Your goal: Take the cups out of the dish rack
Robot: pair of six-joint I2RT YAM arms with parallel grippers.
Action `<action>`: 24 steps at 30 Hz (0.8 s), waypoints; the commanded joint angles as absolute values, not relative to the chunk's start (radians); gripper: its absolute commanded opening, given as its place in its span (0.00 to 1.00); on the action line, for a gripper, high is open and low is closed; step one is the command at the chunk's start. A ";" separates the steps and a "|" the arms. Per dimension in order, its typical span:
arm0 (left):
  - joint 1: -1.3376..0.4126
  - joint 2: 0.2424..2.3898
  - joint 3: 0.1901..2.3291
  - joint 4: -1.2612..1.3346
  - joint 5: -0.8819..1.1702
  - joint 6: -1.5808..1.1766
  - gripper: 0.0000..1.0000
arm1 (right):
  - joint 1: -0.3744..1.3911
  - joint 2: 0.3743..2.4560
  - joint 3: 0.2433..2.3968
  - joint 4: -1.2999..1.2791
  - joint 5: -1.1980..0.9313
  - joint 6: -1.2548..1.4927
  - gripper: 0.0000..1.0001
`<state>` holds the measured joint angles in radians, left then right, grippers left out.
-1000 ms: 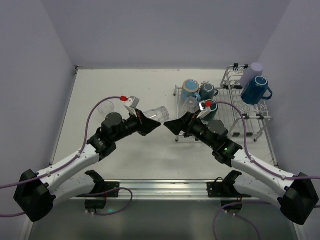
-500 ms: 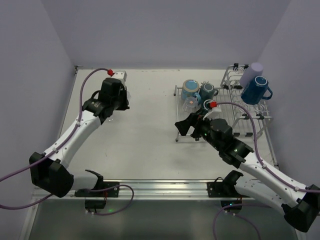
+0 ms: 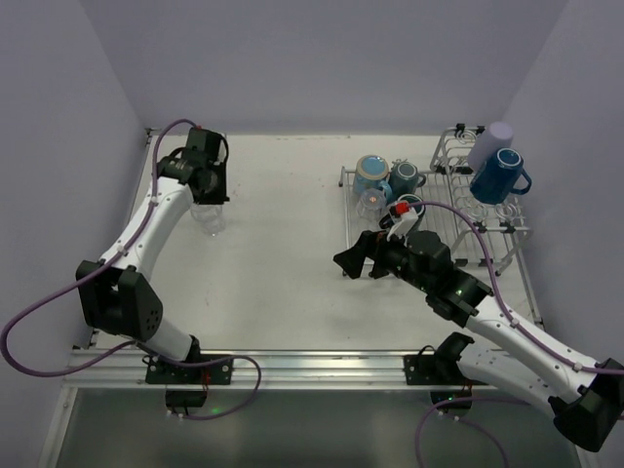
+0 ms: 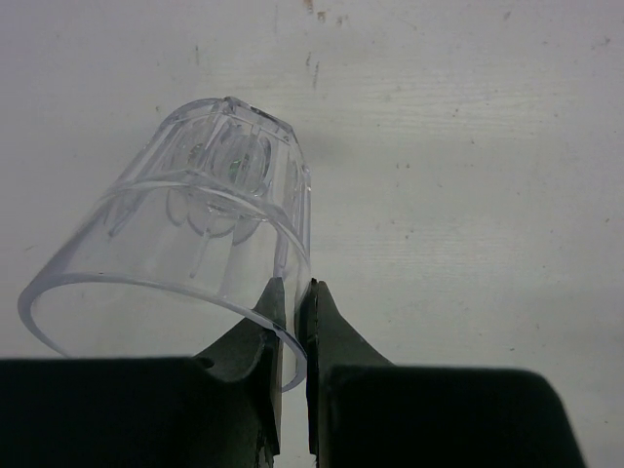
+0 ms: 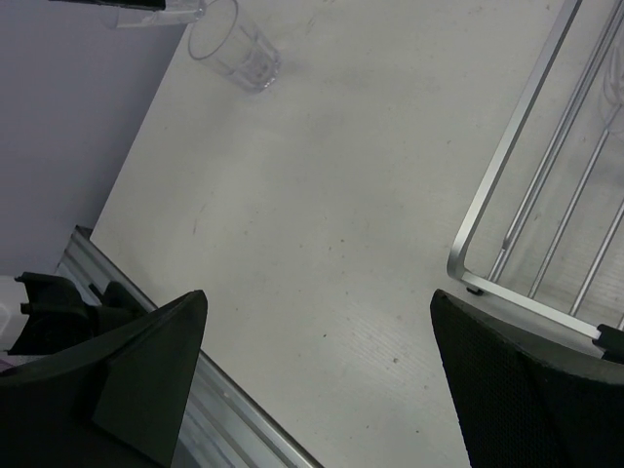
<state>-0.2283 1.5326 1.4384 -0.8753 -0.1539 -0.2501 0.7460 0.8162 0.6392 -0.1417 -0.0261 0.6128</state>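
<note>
My left gripper (image 4: 292,292) is pinched almost shut on the rim wall of the clear ribbed glass (image 4: 195,214), one finger inside and one outside. It holds the glass over the far-left part of the table (image 4: 468,146), well apart from the dish rack (image 3: 487,244), while my right gripper (image 5: 317,302) hangs wide open and empty by the rack's near-left corner. I judge the glass light, rigid, slick and breakable, so this thin-rim pinch could slip and it wants a gentle, flat set-down.
</note>
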 commanded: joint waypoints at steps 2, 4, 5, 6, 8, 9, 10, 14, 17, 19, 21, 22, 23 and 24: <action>-0.192 1.546 1.514 -0.954 -0.179 -0.198 0.00 | 0.750 0.796 0.641 -0.104 -0.077 0.589 0.99; -0.186 1.563 1.520 -0.962 -0.183 -0.198 0.00 | 0.750 0.795 0.640 -0.106 -0.077 0.586 0.99; -0.186 1.584 1.528 -0.968 -0.186 -0.196 0.00 | 0.749 0.795 0.641 -0.106 -0.077 0.584 0.99; -0.186 1.594 1.531 -0.979 -0.190 -0.199 0.00 | 0.750 0.795 0.640 -0.106 -0.078 0.584 0.99; -0.186 1.606 1.525 -0.982 -0.199 -0.204 0.00 | 0.749 0.793 0.637 -0.104 -0.078 0.584 0.99; -0.186 1.609 1.522 -0.980 -0.216 -0.207 0.00 | 0.749 0.793 0.635 -0.104 -0.078 0.583 0.99; -0.186 1.609 1.516 -0.980 -0.218 -0.210 0.00 | 0.749 0.790 0.634 -0.104 -0.077 0.584 0.99; -0.187 1.605 1.477 -0.971 -0.236 -0.213 0.00 | 0.750 0.793 0.629 -0.104 -0.061 0.580 0.99; -0.186 1.611 1.471 -0.963 -0.244 -0.213 0.00 | 0.749 0.795 0.629 -0.101 -0.057 0.580 0.99; -0.186 1.615 1.471 -0.956 -0.227 -0.212 0.02 | 0.750 0.802 0.629 -0.097 -0.057 0.580 0.99; -0.186 1.629 1.470 -0.951 -0.207 -0.209 0.05 | 0.749 0.807 0.632 -0.098 -0.057 0.581 0.99; -0.186 1.632 1.470 -0.953 -0.203 -0.209 0.05 | 0.750 0.813 0.630 -0.097 -0.057 0.581 0.99; -0.186 1.640 1.468 -0.953 -0.201 -0.207 0.06 | 0.750 0.816 0.632 -0.098 -0.055 0.581 0.99; -0.186 1.643 1.468 -0.950 -0.192 -0.207 0.07 | 0.750 0.818 0.632 -0.097 -0.055 0.581 0.99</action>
